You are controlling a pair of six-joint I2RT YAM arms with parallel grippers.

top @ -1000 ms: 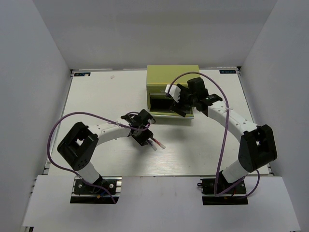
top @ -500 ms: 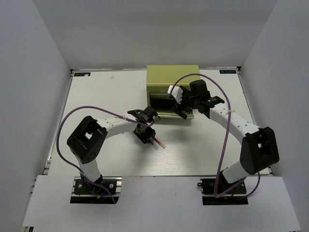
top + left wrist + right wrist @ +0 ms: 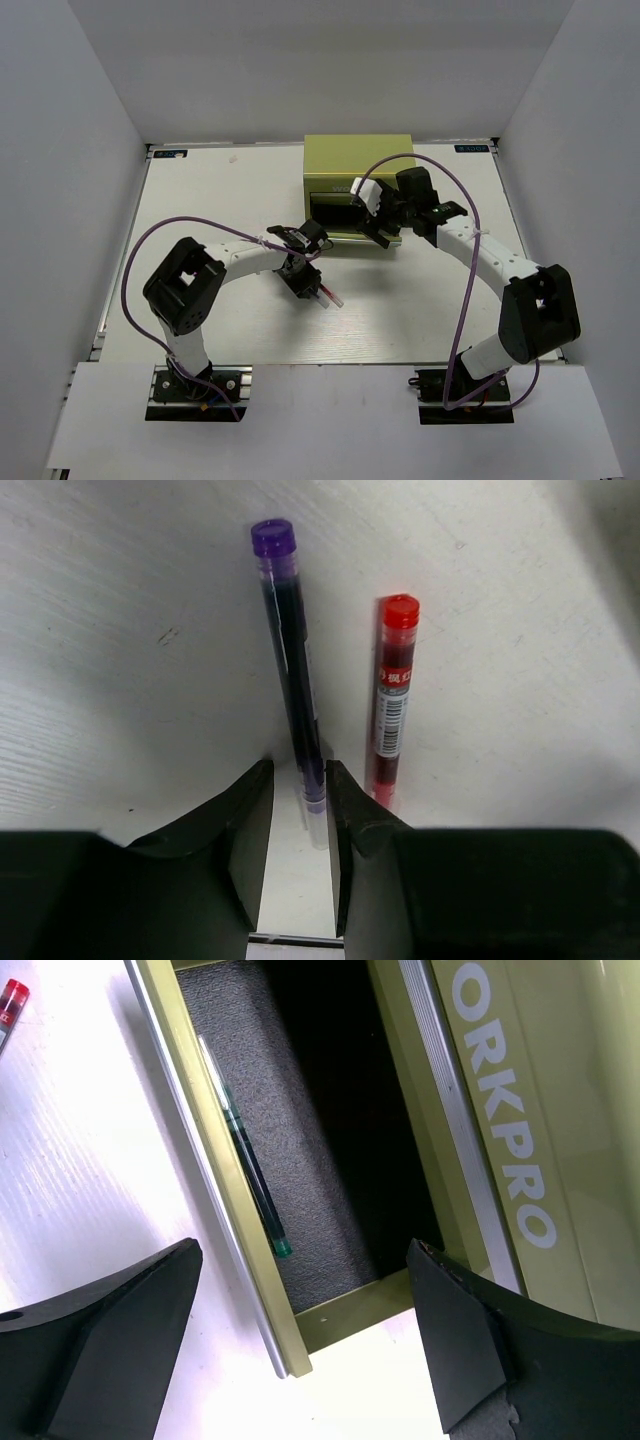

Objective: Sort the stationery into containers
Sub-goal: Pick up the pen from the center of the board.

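While the green pen (image 3: 248,1180) lies in the drawer (image 3: 320,1210), purple pen (image 3: 290,660) and red pen (image 3: 393,695) sit on the surface (image 3: 120,630), left tool (image 3: 300,770) straddling the purple, not pinching, right tool (image 3: 302,1260) spread.

Overhead camera faces down; both close wrist cameras share the red pen (image 3: 392,695)

Left gripper (image 3: 300,780) narrow, right gripper (image 3: 303,1250) wide

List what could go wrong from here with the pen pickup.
The left gripper straddles the thin dark purple pen between its middle and its end, so the pen may tip or slip when lifted. The red pen lies close beside that gripper and may get knocked.
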